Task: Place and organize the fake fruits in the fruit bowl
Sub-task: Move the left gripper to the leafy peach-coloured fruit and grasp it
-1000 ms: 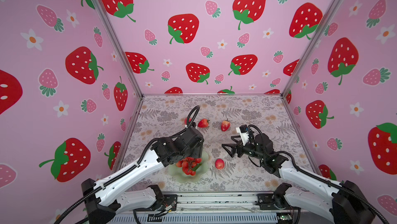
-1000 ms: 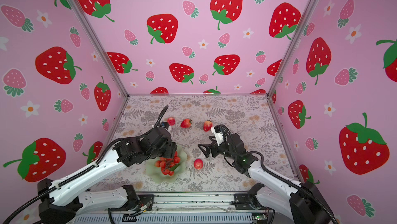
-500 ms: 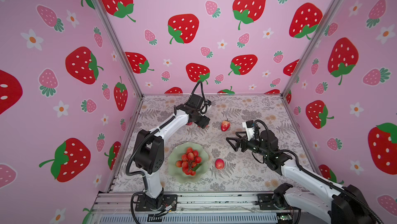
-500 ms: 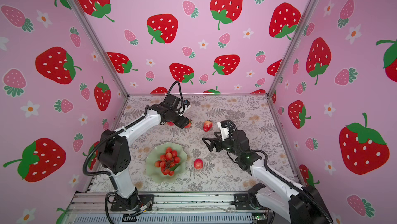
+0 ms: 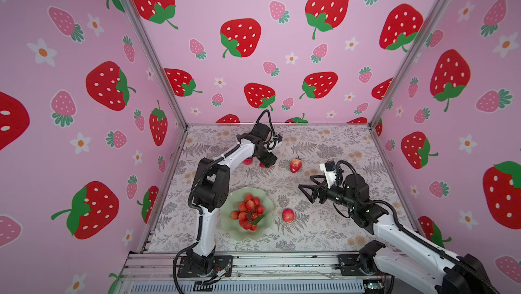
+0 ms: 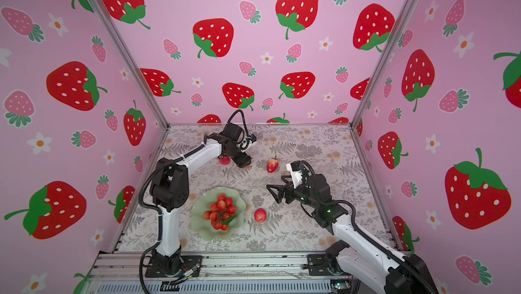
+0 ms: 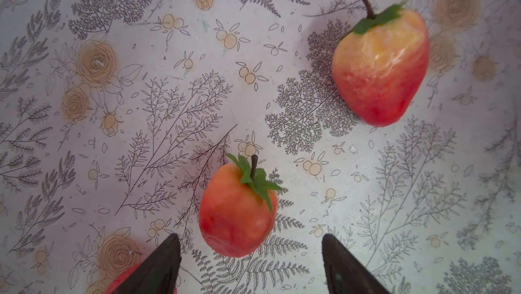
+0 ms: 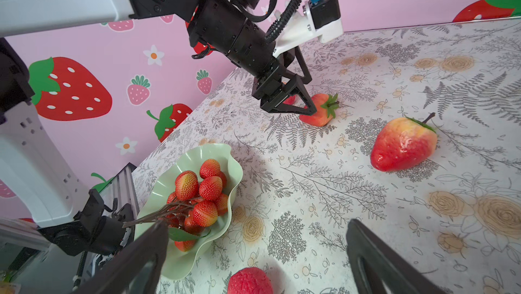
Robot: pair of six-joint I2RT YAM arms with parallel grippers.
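Lychee bunch (image 5: 248,214) delivered to the fruit bowl (image 5: 227,222), left gripper (image 5: 265,163) has swung to upper centre in a top view, jaws apart astride the small strawberry (image 7: 236,210); right gripper (image 5: 305,181) spread wide, empty

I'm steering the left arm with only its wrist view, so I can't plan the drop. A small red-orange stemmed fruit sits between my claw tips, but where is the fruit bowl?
Observer: The pale green glossy bowl with the wavy rim sits on the floral table, nearer the arm bases than your small red-orange stemmed fruit.
Operator: Is anything in it?
Observer: A bunch of small bumpy red balls with a green leaf lies in its middle.
Operator: Is the other arm in my path?
Observer: The right claw hangs open and empty, off to the right of the bowl.
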